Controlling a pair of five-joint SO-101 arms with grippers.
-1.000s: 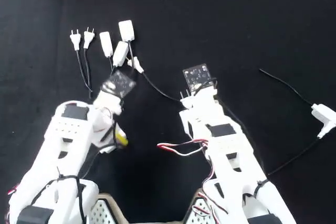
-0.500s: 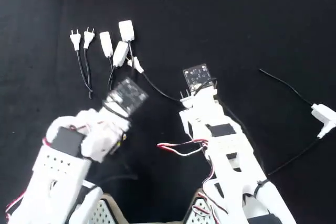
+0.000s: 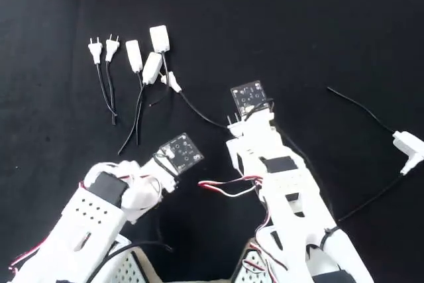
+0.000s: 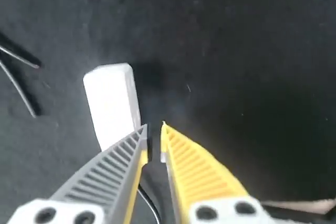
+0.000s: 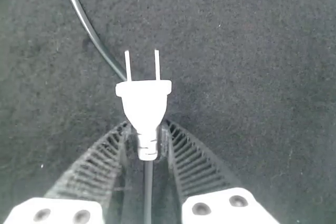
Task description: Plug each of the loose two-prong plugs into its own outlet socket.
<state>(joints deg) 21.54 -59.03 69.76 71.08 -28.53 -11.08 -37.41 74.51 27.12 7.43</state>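
My right gripper [image 5: 146, 127] is shut on a white two-prong plug [image 5: 143, 98], prongs pointing away from it over the black cloth; the high view shows this plug [image 3: 233, 122] at mid-table. My left gripper [image 4: 154, 125] has its grey and yellow fingers nearly shut, empty, above a dark cord, with a white socket block [image 4: 111, 104] just past the tips. Both hang low over the cloth. The left arm [image 3: 116, 197] sits at the near left. Three white sockets [image 3: 152, 66] lie in a cluster at the far left. Two loose plugs [image 3: 95, 50] lie beside them.
Black cords [image 3: 136, 117] trail from the socket cluster toward the left arm. A thin cord [image 3: 195, 112] runs from a small white piece [image 3: 171, 81] toward the right gripper. A white adapter [image 3: 407, 144] with a long cord lies at the right edge.
The left arm has drawn back from the socket cluster toward the near edge and swung right, uncovering the cords there. The right arm and its plug have not moved.
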